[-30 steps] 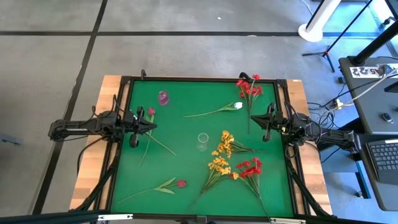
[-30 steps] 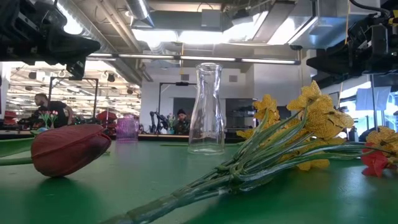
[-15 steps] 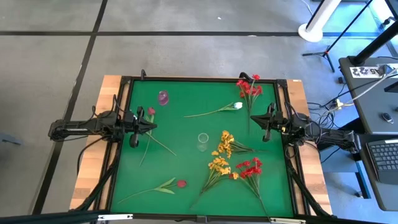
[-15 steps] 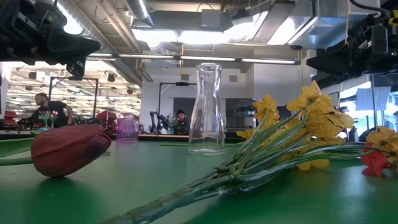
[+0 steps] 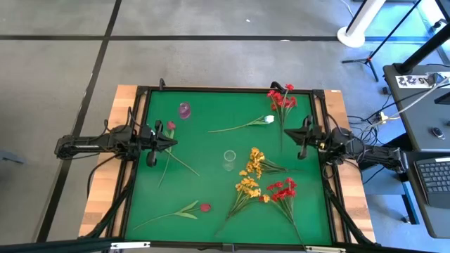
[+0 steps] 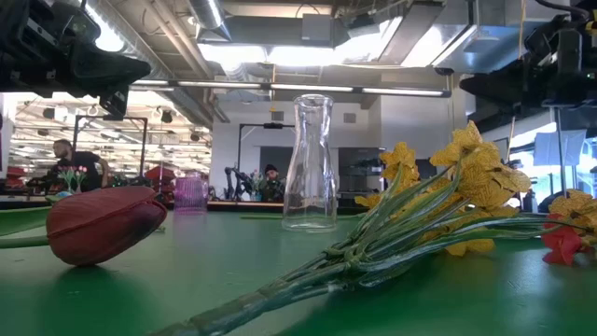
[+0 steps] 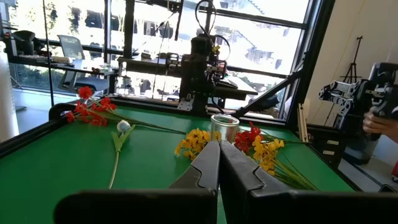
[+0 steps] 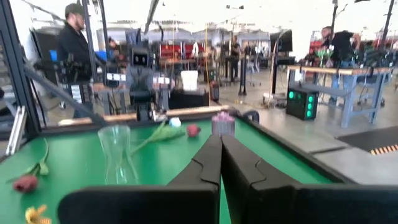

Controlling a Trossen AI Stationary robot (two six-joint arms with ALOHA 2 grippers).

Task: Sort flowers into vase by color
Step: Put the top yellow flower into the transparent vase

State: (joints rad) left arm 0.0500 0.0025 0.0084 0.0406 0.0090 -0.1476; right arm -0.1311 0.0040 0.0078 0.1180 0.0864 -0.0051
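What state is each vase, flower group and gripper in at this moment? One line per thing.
clear vase: upright, empty.
purple vase: upright.
yellow flowers: lying on the mat.
red flowers: lying flat.
white flower: lying flat.
left gripper: shut, holding nothing.
right gripper: shut, holding nothing.

Vase (image 5: 229, 159) mid-table, flowers (image 5: 254, 176) right of it, claws at sides

Tabletop (image 5: 211, 161): matt green cloth-like mat, black metal frame, bare wood edges at 3 & 9 o'clock. Vase (image 6: 309, 163): clear glossy glass, smooth. Pink cup (image 5: 184, 109): translucent plastic. Flowers (image 6: 448, 210): matt fabric petals, plastic stems. Grippers: matt black plastic.
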